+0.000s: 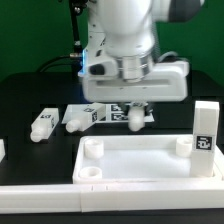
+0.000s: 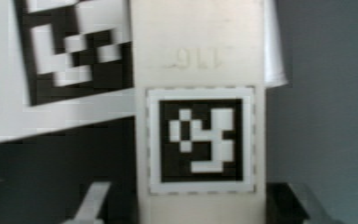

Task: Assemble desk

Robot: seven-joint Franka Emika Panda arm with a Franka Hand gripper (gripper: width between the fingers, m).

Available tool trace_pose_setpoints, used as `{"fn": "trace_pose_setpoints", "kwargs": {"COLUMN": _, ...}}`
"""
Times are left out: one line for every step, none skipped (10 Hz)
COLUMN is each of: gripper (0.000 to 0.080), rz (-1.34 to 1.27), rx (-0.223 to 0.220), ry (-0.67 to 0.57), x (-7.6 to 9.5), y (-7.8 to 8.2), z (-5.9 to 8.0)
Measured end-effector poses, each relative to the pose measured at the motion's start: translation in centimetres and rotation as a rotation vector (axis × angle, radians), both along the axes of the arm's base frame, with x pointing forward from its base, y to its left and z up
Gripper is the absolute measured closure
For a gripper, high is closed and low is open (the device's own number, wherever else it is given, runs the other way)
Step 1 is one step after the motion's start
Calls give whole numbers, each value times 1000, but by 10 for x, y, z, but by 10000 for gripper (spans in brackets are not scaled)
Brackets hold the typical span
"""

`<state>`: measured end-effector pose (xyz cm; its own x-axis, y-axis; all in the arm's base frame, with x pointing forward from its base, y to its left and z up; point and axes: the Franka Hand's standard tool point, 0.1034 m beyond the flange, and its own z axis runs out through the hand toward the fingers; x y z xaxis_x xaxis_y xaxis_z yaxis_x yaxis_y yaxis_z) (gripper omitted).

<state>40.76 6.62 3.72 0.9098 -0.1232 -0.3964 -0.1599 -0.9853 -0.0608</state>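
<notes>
Desk leg (image 2: 197,90) between jaws, cannot tell if gripped | arm low, wrist vertical over marker board (image 1: 106,109)

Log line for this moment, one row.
tool astride leg, grip unconfirmed | upright leg at tabletop | two loose legs lying flat

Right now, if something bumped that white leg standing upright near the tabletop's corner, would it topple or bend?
The upright leg is tall and narrow, but it stands in the corner socket, so a bump would probably not tip it. It looks like moulded plastic: likely stiff, not bendy. Its flat tagged face suggests little rolling once down.
</notes>
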Motion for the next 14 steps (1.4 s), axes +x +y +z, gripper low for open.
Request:
{"fn": "trace_pose_setpoints", "kwargs": {"gripper": 515, "rz": 87, "rx": 21, "ry": 66, "x": 4, "y": 20, "z": 11}}
{"fn": "trace_pose_setpoints", "kwargs": {"gripper": 515, "rz": 142, "rx": 52, "ry": 114, "x": 3, "y": 20, "z": 5}}
{"fn": "trace_pose_setpoints", "kwargs": {"gripper": 515, "rz": 126, "rx": 53, "ry": 180, "x": 0, "y": 18, "z": 4}}
{"fn": "trace_pose_setpoints", "kwargs": {"gripper": 515, "rz": 124, "rx": 67, "ry": 255, "x": -1, "y": 18, "z": 5}}
{"fn": "trace_pose_setpoints", "kwargs": {"gripper": 515, "rz": 123, "rx": 70, "ry": 287, "x": 2, "y": 18, "z": 2}}
{"fn": "trace_pose_setpoints", "kwargs": {"gripper": 515, "rz": 122, "rx": 68, "ry": 273, "x": 4, "y": 17, "z": 1}}
{"fn": "trace_pose_setpoints", "kwargs": {"gripper": 515, "rz": 122, "rx": 68, "ry": 272, "x": 4, "y": 18, "z": 2}}
{"fn": "trace_pose_setpoints", "kwargs": {"gripper": 515, "rz": 128, "rx": 70, "ry": 254, "x": 7, "y": 19, "z": 3}}
{"fn": "trace_pose_setpoints", "kwargs": {"gripper": 515, "rz": 131, "rx": 70, "ry": 231, "x": 11, "y": 20, "z": 5}}
{"fn": "trace_pose_setpoints", "kwargs": {"gripper": 515, "rz": 126, "rx": 65, "ry": 219, "x": 12, "y": 21, "z": 6}}
{"fn": "trace_pose_setpoints", "kwargs": {"gripper": 515, "rz": 125, "rx": 58, "ry": 209, "x": 14, "y": 21, "z": 7}}
{"fn": "trace_pose_setpoints", "kwargs": {"gripper": 515, "rz": 105, "rx": 36, "ry": 210, "x": 14, "y": 22, "z": 7}}
{"fn": "trace_pose_setpoints", "kwargs": {"gripper": 515, "rz": 16, "rx": -13, "ry": 223, "x": 13, "y": 22, "z": 6}}
{"fn": "trace_pose_setpoints", "kwargs": {"gripper": 515, "rz": -36, "rx": -42, "ry": 230, "x": 13, "y": 22, "z": 6}}
